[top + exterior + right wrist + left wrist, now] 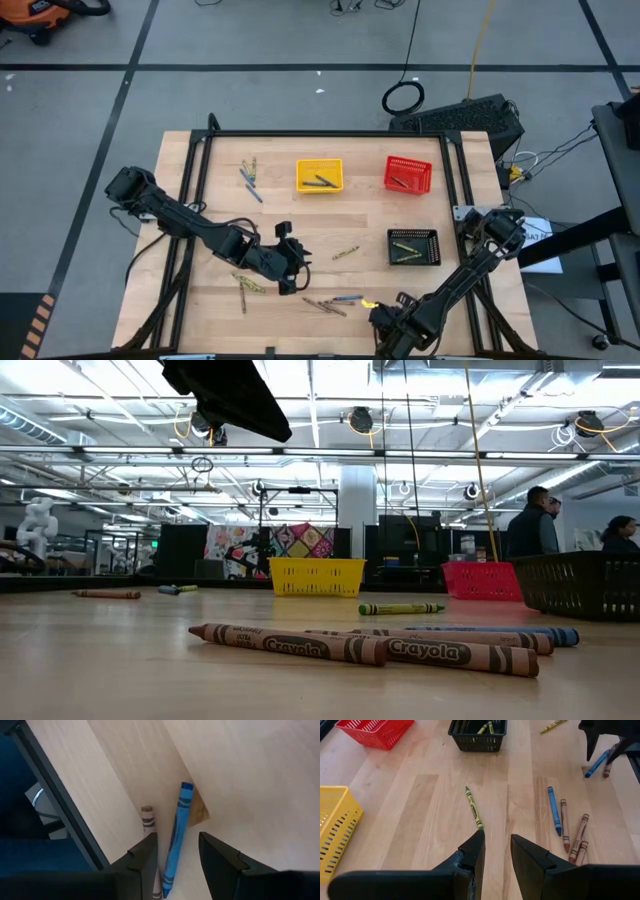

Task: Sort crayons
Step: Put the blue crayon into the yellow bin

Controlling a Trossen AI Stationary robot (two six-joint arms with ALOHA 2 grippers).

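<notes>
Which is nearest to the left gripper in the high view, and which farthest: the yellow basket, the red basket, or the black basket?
From the left gripper:
1. Yellow basket, toward the table's far edge, nearest.
2. Black basket, off to the right side.
3. Red basket, far right corner area, farthest.

We note 2 matte black arms of rounded joint housings and slim links, black cables looped beside the left arm. Each gripper, left gripper (496, 847) and right gripper (177, 850), has 2 flat, angular black fingers.

Left gripper (296, 258) hovers well above the table and right gripper (378, 312) low, jaws apart.
</notes>
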